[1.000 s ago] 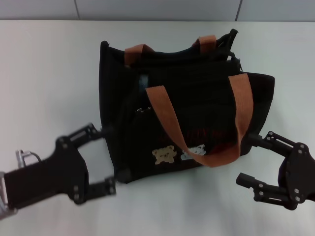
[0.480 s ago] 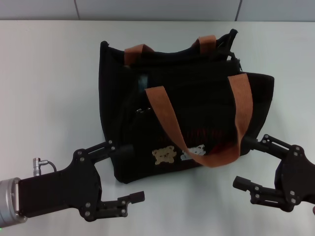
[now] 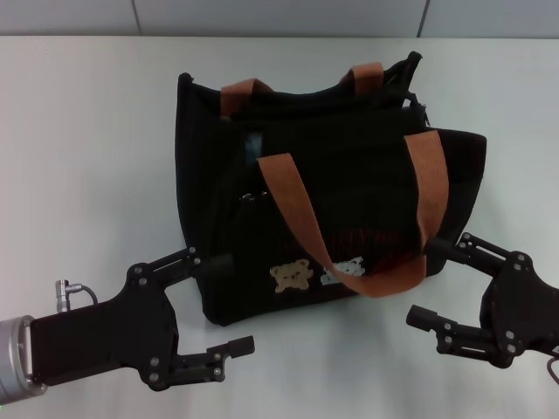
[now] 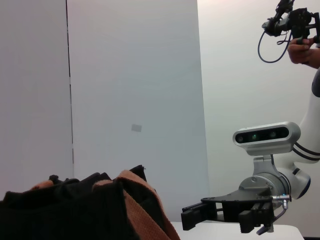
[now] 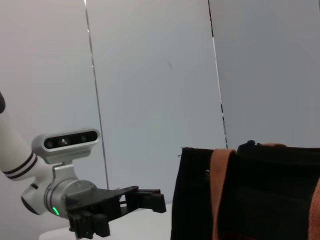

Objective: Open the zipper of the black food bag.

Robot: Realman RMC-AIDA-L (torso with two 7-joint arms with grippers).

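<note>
From the head camera I have my left gripper (image 3: 218, 305) low on the left, fingers spread wide, the upper finger tip touching or just short of the bag's left lower corner and the lower one out over the bare desk (image 3: 79, 157) in front of it, pinching nothing. The black food bag (image 3: 349, 188) stands upright in the middle of the white desk, its two orange handles (image 3: 293, 201) draped over the top and front, with a small bear patch (image 3: 291, 275) low on the face toward me. Its top looks slack and parted along the far edge, but I cannot trace the zipper line or pick out a pull from any view, so I cannot say whether it is run closed or partly open. On the right, my right gripper (image 3: 432, 281) sits beside the bag's lower right corner, fingers also spread, the upper one at the bag's edge near the end of the front handle and the lower one clear of it. I judge both arms are flanking the bag low down, which would fit either closing in to steady it or drawing back from it. Any further work on the zipper would need one gripper bracing the bag's body and the other finding the pull up at the top, well above where either sits now.
</note>
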